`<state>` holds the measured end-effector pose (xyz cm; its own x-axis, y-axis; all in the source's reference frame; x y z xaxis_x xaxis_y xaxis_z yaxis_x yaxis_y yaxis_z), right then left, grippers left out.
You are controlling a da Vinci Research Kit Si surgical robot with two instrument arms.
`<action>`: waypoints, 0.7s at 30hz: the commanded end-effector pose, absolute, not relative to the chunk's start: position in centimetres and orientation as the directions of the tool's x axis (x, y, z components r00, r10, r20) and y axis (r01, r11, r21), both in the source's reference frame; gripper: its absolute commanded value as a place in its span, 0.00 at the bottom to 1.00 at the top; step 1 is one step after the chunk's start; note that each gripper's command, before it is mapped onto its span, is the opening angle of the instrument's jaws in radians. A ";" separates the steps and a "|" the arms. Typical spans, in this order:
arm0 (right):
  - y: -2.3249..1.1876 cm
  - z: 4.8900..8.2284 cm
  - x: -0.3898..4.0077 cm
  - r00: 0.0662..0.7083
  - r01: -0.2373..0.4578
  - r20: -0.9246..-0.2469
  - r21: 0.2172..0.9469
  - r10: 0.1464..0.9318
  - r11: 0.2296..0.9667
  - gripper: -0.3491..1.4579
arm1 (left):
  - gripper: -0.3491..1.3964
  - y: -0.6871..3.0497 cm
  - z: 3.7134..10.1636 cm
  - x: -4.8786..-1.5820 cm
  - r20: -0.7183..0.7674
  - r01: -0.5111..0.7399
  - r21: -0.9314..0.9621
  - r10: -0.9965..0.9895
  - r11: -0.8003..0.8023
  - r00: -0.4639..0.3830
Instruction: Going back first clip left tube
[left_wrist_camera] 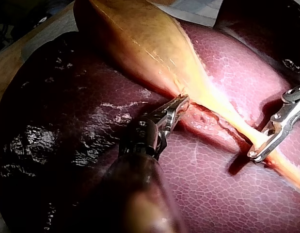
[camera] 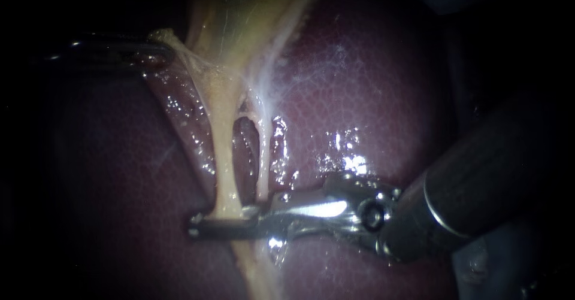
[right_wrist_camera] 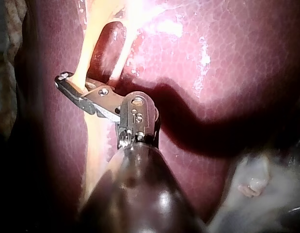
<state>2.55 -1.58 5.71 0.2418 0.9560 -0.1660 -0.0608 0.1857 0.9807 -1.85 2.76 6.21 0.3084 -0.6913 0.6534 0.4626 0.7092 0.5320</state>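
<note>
Both sets of jaws are loaded: right instrument clamps the left tube at its lower end, left instrument pinches the gallbladder edge. Open right fully, then withdraw along the shaft. No sideways drag on the tube.

Wet glossy liver, shiny metal right instrument, smooth moist tube
</note>
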 end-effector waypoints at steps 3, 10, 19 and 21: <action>-1.57 5.73 2.54 0.241 -0.061 -0.166 0.981 0.956 0.185 0.00 | 0.00 2.75 6.21 -1.84 0.653 0.463 0.532 -0.691 0.709 0.308; -1.53 5.89 2.56 0.245 -0.012 -0.376 0.920 0.894 0.391 0.42 | 0.00 2.75 6.21 -1.84 0.653 0.463 0.532 -0.691 0.709 0.308; -1.45 6.02 2.26 0.306 -0.008 -0.673 0.705 0.673 0.709 0.47 | 0.00 2.74 6.21 -1.82 0.654 0.462 0.532 -0.691 0.710 0.309; -1.43 5.97 2.13 0.321 0.007 -0.724 0.646 0.610 0.764 0.47 | 0.00 2.74 6.21 -1.82 0.654 0.462 0.532 -0.691 0.710 0.309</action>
<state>2.08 -1.42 5.95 0.3291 0.5819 -0.7437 0.0092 0.7856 0.6187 -1.82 2.74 6.21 0.3082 -0.6913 0.6535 0.4631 0.7091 0.5317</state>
